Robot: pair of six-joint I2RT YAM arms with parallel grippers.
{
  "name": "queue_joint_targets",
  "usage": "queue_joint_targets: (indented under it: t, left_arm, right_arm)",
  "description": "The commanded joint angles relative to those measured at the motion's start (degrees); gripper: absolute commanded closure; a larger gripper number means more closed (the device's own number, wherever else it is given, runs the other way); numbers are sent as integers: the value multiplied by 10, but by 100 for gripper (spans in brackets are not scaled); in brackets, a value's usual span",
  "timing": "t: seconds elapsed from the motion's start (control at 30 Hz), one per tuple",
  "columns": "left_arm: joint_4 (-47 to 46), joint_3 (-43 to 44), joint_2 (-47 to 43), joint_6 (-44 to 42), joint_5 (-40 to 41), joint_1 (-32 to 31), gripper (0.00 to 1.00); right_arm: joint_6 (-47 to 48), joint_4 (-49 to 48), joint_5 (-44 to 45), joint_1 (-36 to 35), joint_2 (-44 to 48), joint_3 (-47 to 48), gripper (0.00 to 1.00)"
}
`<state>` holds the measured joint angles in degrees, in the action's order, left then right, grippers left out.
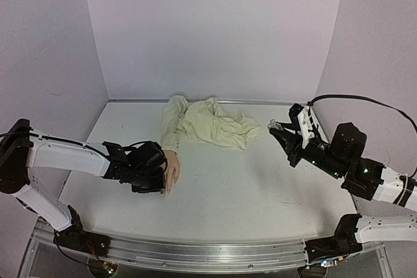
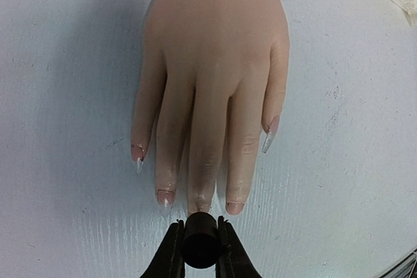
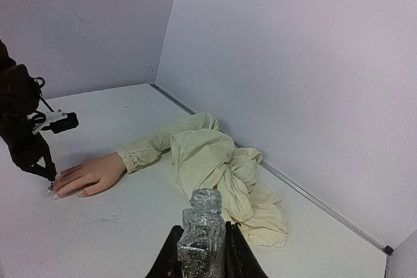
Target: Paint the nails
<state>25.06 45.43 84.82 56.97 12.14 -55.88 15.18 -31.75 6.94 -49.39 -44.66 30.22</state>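
A pale mannequin hand (image 1: 171, 164) lies palm down on the white table, fingers toward the near edge. Its cream sleeve (image 1: 212, 122) is crumpled behind it. In the left wrist view the nails (image 2: 165, 197) show clear tips, some glossy. My left gripper (image 2: 199, 226) is shut on a black brush cap (image 2: 199, 247) right over the middle fingertip, hiding that nail. The brush itself is hidden below the cap. My right gripper (image 3: 202, 229) is shut on an open glitter polish bottle (image 3: 206, 208), held upright above the table to the right (image 1: 279, 129).
Lilac walls close the table on the back and both sides. A metal rail (image 1: 195, 252) runs along the near edge. A black cable (image 1: 365, 101) loops over the right arm. Bare table (image 1: 241, 187) lies between the two grippers.
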Motion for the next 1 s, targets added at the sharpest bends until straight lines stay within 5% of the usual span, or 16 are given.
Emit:
queue_joint_targets:
  t: [0.0,0.97]
  left_arm:
    - [-16,25,5,-5,-1,0,100]
    - [-24,-10,-3,22,-16,0,100]
  right_arm:
    - [-2,-45,9,4,6,0,100]
    - [-4,-47,5,4,4,-4,100]
